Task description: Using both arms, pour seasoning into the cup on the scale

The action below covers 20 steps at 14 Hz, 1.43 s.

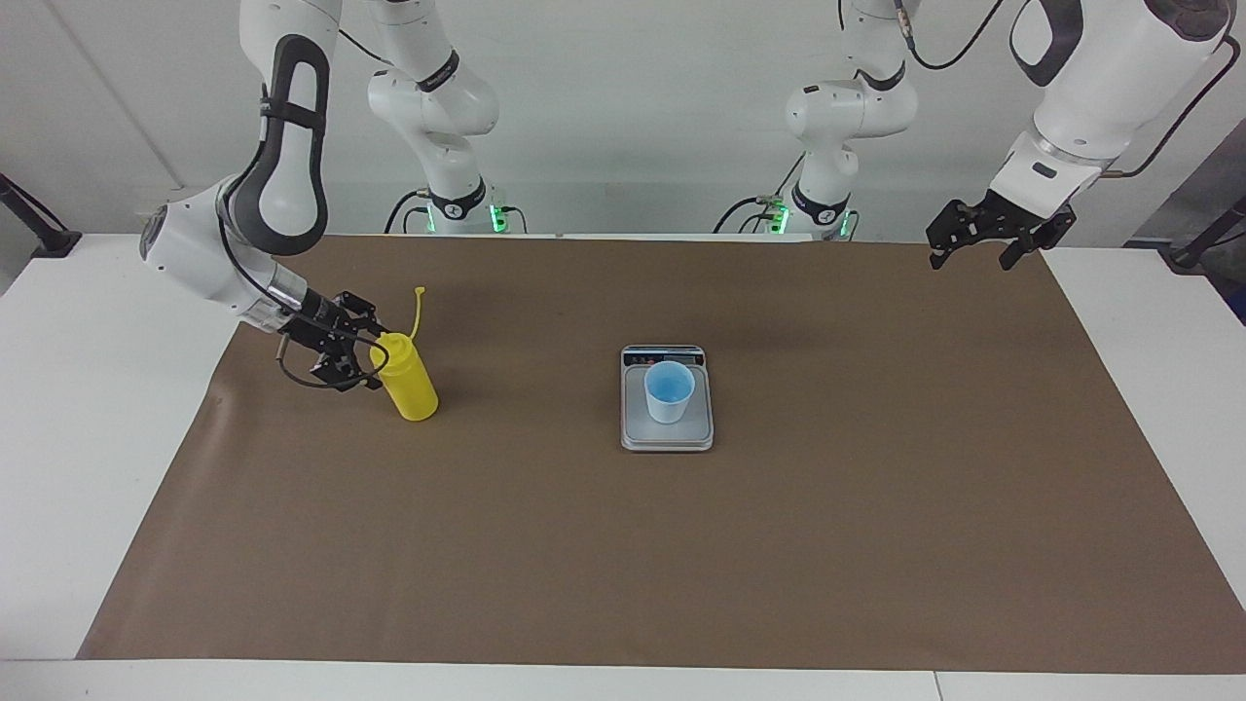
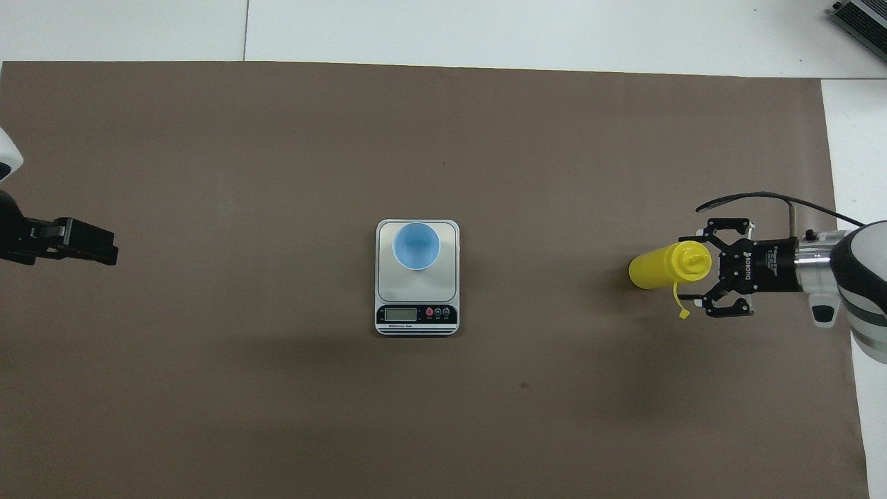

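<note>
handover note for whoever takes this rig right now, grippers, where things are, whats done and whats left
Right gripper: open, beside the top of the yellow bottle, not gripping it.
Left gripper: open, waiting in the air at its own end of the table.
Bottle: upright on the brown mat, toward the right arm's end, cap strap sticking up.
Cup: on the scale, mid-table.
Done: cup placed on scale.
Left: cannot tell whether anything has been poured; check the cup.
</note>
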Available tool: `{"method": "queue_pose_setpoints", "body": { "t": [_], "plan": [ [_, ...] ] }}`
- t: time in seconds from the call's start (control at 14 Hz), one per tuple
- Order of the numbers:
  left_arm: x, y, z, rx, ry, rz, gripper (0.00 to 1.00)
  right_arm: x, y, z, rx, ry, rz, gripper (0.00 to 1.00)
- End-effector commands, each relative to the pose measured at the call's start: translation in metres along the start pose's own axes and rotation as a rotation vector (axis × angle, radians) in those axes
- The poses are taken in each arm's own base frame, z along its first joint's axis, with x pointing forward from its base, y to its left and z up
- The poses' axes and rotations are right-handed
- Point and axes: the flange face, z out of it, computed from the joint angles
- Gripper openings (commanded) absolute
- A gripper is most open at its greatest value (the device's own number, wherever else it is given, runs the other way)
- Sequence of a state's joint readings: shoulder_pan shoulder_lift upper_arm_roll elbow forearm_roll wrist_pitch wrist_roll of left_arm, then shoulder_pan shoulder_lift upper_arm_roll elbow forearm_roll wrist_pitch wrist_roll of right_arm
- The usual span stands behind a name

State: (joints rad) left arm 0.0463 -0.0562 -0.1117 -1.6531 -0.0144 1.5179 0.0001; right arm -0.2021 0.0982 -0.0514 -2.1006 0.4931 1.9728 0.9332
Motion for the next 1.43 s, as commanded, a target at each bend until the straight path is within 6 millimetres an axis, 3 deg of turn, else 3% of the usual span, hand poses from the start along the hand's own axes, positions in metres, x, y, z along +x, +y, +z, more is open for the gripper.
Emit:
{"method": "queue_pose_setpoints", "body": {
  "t": [0.0,0.29,0.5,0.86,1.14,1.36],
  "plan": [
    [-0.009,0.001,0.0,0.009,0.02,0.01,1.0,-0.005,-0.008,-0.021,-0.039,0.131,-0.21,1.0],
    [-0.009,0.002,-0.001,0.009,0.02,0.01,1.0,-0.014,-0.021,-0.052,-0.076,0.258,-0.417,1.0],
    [-0.009,0.002,-0.001,0.009,0.02,0.01,1.0,-0.05,-0.028,-0.052,-0.126,0.308,-0.614,1.0],
    [-0.009,0.002,-0.001,0.009,0.022,0.01,1.0,-0.099,-0.036,-0.048,-0.271,0.369,-1.113,1.0],
    [-0.009,0.001,0.0,0.009,0.02,0.01,1.0,-0.118,-0.048,-0.08,-0.232,0.413,-1.148,1.0],
    [-0.009,0.001,0.001,0.009,0.019,0.009,1.0,-0.15,-0.057,-0.101,-0.27,0.456,-1.204,1.0]
  ]
}}
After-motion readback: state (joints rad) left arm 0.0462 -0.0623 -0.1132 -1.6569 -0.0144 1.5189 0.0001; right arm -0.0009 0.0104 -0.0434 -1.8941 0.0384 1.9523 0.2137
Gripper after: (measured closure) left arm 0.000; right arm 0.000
